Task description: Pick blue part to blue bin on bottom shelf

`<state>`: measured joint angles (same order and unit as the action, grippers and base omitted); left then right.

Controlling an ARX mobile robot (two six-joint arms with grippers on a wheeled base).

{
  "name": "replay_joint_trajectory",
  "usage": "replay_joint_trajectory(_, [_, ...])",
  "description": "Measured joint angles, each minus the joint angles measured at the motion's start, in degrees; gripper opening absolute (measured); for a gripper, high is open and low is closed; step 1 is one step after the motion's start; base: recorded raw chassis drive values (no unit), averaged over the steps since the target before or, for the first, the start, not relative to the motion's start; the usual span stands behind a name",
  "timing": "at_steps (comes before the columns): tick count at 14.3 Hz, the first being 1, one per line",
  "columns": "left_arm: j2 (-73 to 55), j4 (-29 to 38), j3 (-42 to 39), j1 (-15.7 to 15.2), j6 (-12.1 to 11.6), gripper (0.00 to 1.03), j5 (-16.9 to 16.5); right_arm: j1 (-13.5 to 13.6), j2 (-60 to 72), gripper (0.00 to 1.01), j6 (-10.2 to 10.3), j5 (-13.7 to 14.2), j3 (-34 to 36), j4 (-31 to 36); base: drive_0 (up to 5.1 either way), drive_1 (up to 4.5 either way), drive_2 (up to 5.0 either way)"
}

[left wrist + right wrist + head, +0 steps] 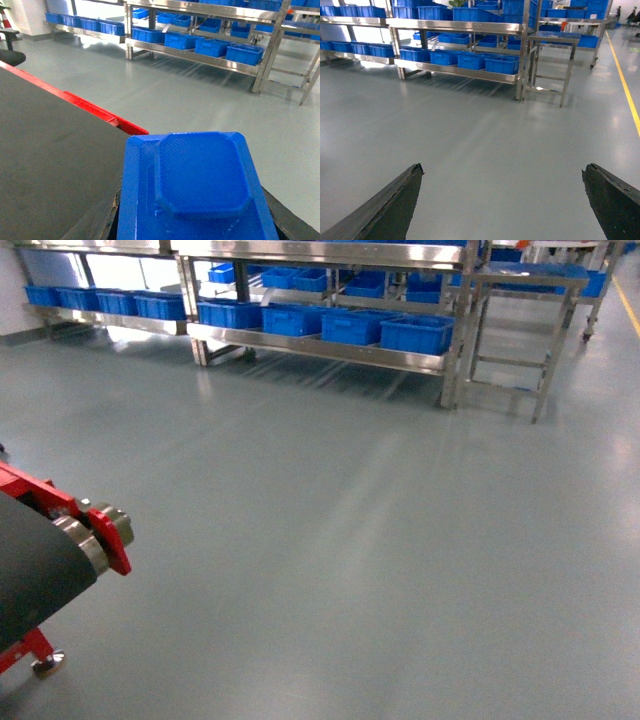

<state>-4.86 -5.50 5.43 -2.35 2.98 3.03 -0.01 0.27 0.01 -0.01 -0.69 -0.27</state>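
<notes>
Floor (350, 540) grey and glossy before bottom shelf (320, 348); right end effector (502, 200) apart, left's closed on blue part.

Bright even light, pale glare streaks on the floor (380, 490), head view slightly soft

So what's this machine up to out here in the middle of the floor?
It's a wheeled robot carrying a blue part in its left gripper, seen close up by the left wrist camera. It stands on open grey floor, away from the steel rack. The blue bins on the bottom shelf, where the part belongs, lie across the floor ahead. The right gripper is open and empty. Beside the robot on its left is a red-framed conveyor belt.
</notes>
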Motion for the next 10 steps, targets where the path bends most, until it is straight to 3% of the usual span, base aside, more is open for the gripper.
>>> replay_joint_trajectory(10, [-0.02, 0.0, 0.0, 0.0, -0.02, 0.44, -0.02, 0.0, 0.0, 0.98, 0.0, 0.0, 0.0, -0.02, -1.5, -1.54, -1.5])
